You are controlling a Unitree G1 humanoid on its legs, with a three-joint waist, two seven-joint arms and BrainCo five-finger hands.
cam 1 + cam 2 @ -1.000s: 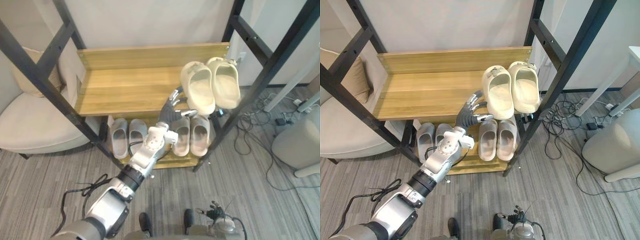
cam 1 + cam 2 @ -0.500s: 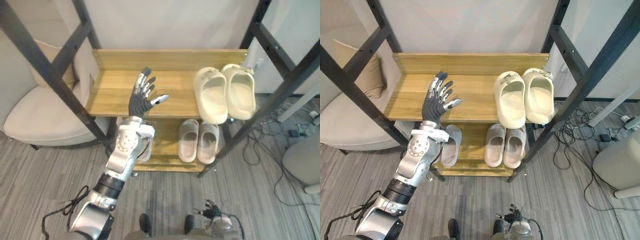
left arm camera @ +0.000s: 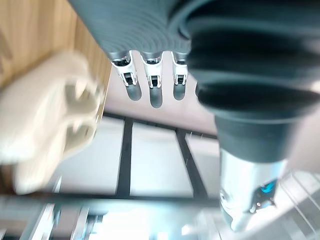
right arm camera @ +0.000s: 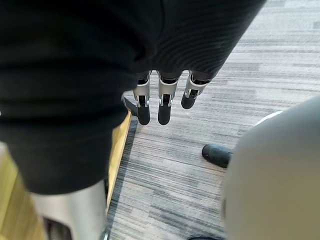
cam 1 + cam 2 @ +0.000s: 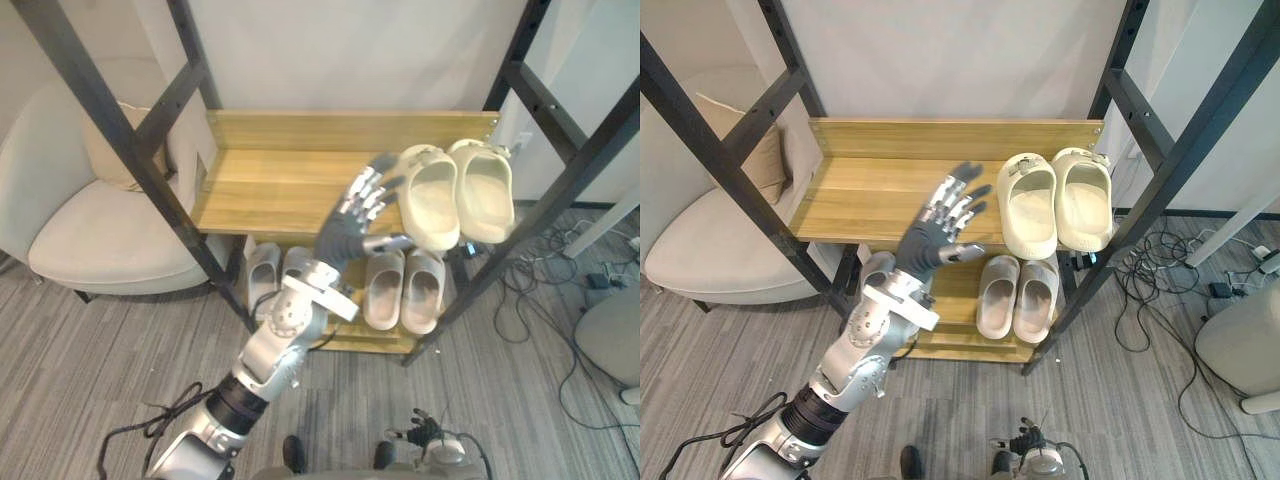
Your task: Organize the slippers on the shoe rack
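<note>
Slippers (image 5: 1032,215) on upper shelf (image 5: 870,195), just beside spread left hand (image 5: 930,240).

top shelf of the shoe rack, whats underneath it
A lower shelf with two grey slipper pairs: the right pair shows in front, the left pair is partly behind the left arm. Their far ends show just below the top shelf's front edge.

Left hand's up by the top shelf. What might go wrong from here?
The open left hand is close beside the cream slippers, whose heels seem to jut past the front edge of the upper shelf; a sideways sweep might knock them off. Reaching lower, the forearm may bump that edge or the grey slippers beneath.
</note>
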